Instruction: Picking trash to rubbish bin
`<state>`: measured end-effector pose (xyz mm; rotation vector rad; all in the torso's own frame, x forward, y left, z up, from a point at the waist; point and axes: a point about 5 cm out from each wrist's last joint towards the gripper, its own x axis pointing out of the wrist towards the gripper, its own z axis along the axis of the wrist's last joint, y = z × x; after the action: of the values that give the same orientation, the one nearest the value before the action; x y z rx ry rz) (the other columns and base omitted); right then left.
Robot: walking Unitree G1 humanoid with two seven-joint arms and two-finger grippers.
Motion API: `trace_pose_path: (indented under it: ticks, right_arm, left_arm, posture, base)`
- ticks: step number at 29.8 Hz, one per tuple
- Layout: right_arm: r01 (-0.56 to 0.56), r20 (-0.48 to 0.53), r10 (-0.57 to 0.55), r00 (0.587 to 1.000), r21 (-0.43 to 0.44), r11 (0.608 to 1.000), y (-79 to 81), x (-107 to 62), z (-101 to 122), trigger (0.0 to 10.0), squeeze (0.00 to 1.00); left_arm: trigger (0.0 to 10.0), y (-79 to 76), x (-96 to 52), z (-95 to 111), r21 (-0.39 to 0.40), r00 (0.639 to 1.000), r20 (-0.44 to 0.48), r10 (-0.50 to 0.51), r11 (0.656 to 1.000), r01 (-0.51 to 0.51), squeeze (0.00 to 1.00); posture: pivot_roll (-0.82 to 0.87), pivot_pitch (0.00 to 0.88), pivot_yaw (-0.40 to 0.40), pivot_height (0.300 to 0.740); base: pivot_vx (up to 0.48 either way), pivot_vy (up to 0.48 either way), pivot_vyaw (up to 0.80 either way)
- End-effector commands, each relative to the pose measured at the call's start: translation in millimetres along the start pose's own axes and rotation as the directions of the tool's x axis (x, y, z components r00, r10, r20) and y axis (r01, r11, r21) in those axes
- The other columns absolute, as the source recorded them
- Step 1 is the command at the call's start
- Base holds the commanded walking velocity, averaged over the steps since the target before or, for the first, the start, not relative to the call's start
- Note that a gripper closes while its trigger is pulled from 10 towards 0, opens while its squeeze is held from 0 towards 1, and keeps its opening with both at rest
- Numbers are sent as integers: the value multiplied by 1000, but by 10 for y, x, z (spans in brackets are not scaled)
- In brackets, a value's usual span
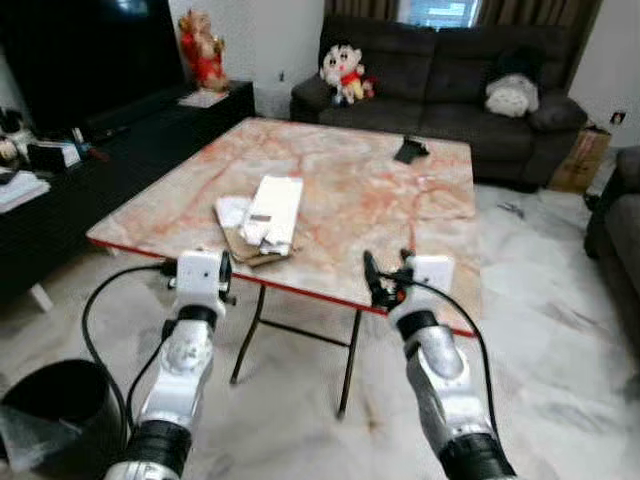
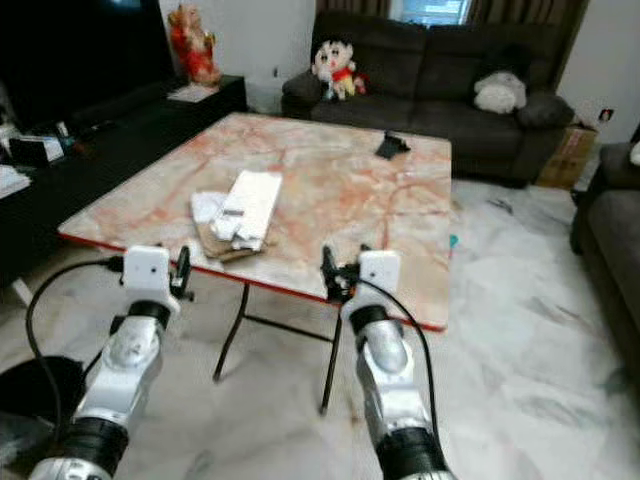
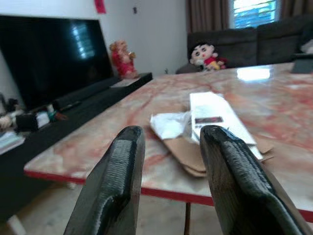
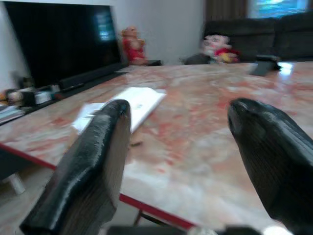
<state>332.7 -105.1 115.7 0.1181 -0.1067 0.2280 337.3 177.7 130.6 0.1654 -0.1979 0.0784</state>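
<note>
A small heap of trash (image 1: 262, 218) lay near the front left edge of the marble-topped desk (image 1: 400, 215): a white folded packet resting on a flat brown cardboard piece, with a crumpled white tissue just beside it. I judged the lot light and limp, the tissue soft, the packet thin and apt to slide on the polished top, so the cardboard's near edge looked the surest place to pinch. My left pincer (image 3: 168, 188) hovered short of the desk edge, its fingers parted a little and holding nothing, aimed at the heap. My right pincer (image 4: 193, 171) hung spread wide and empty before the front edge, well to the right of the trash. The black rubbish bin (image 1: 55, 410) stood on the tiled floor below my left arm. A dark small object (image 1: 410, 150) sat at the desk's far side, and a brown sofa (image 1: 450, 70) with soft toys lined the wall behind.
</note>
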Motion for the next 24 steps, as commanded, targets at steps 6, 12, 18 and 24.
trace_pose_path:
  ticks: [6,12,18,24]
  right_arm:
    - [26,1,-26,1000,-5,1000,-72,-25,5,10000,0]
    - [26,3,-26,1000,3,1000,-69,-21,16,10000,0]
    - [26,-5,-26,1000,3,1000,-72,-20,14,10000,0]
    - [20,6,-20,1000,-1,1000,-58,-24,22,10000,0]
  left_arm:
    - [10000,-68,4,36,-8,1000,11,-16,1000,17,0]
    - [10000,-49,9,41,-9,1000,9,-9,1000,9,0]
    - [10000,-53,1,40,-15,1000,7,-8,1000,8,0]
    - [10000,-49,3,43,-15,1000,9,-6,1000,6,0]
  posture:
    - [151,0,-16,740]
    - [150,0,-19,740]
    - [150,0,-19,740]
    - [150,0,-19,740]
  base:
    - [0,427,0]
    - [0,423,0]
    - [0,423,-400]
    - [0,419,-133]
